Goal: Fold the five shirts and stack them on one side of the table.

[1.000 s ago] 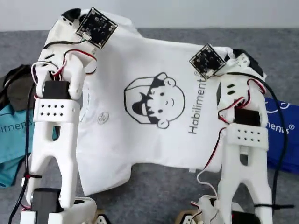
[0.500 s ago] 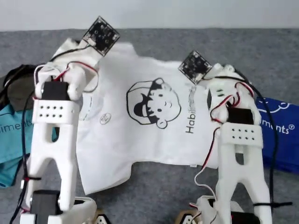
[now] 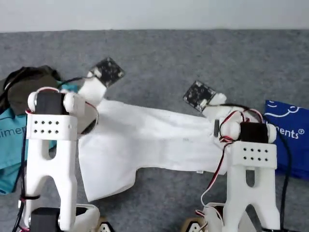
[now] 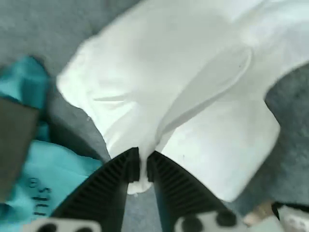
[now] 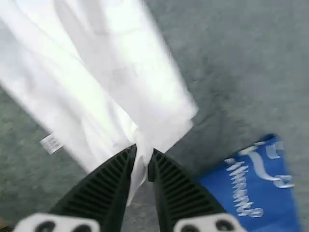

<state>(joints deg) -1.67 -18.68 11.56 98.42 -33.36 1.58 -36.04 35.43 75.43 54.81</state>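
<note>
A white shirt [image 3: 154, 140] lies across the grey table, its far half folded toward the near edge so the printed face is hidden. My left gripper [image 4: 139, 166] is shut on a pinch of the white shirt [image 4: 183, 82] at its left end, close to the teal shirt [image 4: 38, 179]. My right gripper [image 5: 142, 162] is shut on the white shirt [image 5: 111, 82] at its right end, next to the blue shirt [image 5: 246, 183]. In the high view the left arm [image 3: 50, 140] and the right arm [image 3: 248, 154] stand over the shirt's two ends.
A teal shirt [image 3: 9, 140] and a dark shirt [image 3: 21, 89] lie bunched at the table's left edge. A blue shirt [image 3: 289, 145] lies at the right edge. Bare grey table [image 3: 193, 53] stretches behind the white shirt.
Both grippers have drawn the white shirt's far edge toward the near side. The printed front, visible before, is now folded under and the shirt forms a narrower band.
</note>
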